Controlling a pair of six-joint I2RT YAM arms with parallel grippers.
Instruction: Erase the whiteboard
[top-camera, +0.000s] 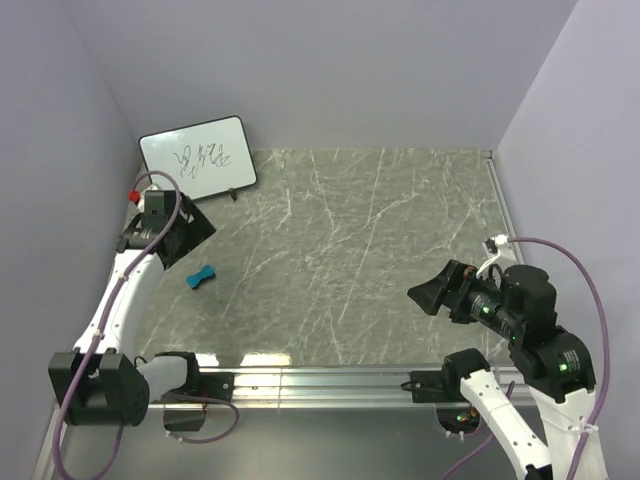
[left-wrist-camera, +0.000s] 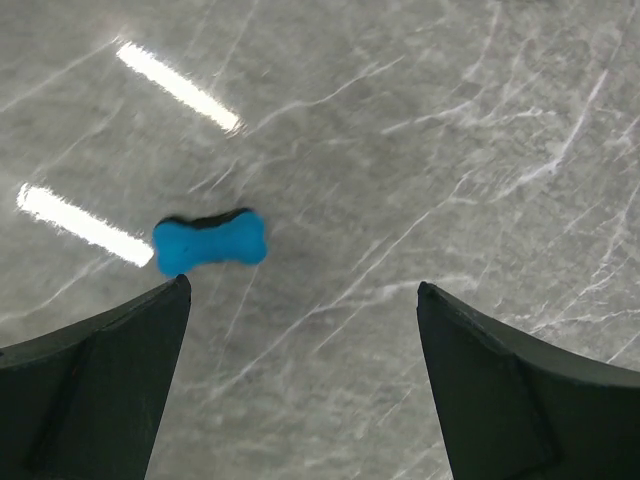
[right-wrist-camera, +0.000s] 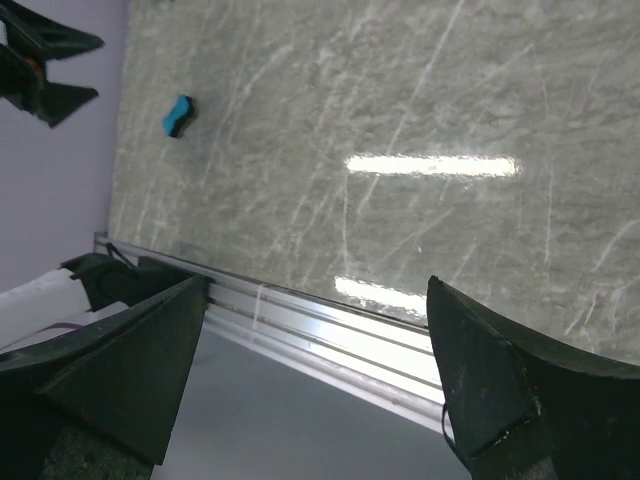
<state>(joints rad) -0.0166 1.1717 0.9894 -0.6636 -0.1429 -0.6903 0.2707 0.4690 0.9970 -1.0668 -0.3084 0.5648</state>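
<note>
The whiteboard (top-camera: 197, 158), white with a thin black frame and black marker scribbles, leans at the back left corner, seen only in the top view. A small blue bow-shaped eraser (top-camera: 200, 276) lies on the marble tabletop in front of it; it also shows in the left wrist view (left-wrist-camera: 210, 241) and in the right wrist view (right-wrist-camera: 178, 116). My left gripper (top-camera: 185, 238) is open and empty, hovering above the table just behind the eraser; in its wrist view (left-wrist-camera: 300, 290) the eraser lies just beyond the left fingertip. My right gripper (top-camera: 428, 297) is open and empty at the right.
Lavender walls close in the left, back and right. An aluminium rail (top-camera: 320, 380) runs along the near table edge, also seen in the right wrist view (right-wrist-camera: 330, 330). A small red part (top-camera: 132, 195) sits on the wrist of the left arm.
</note>
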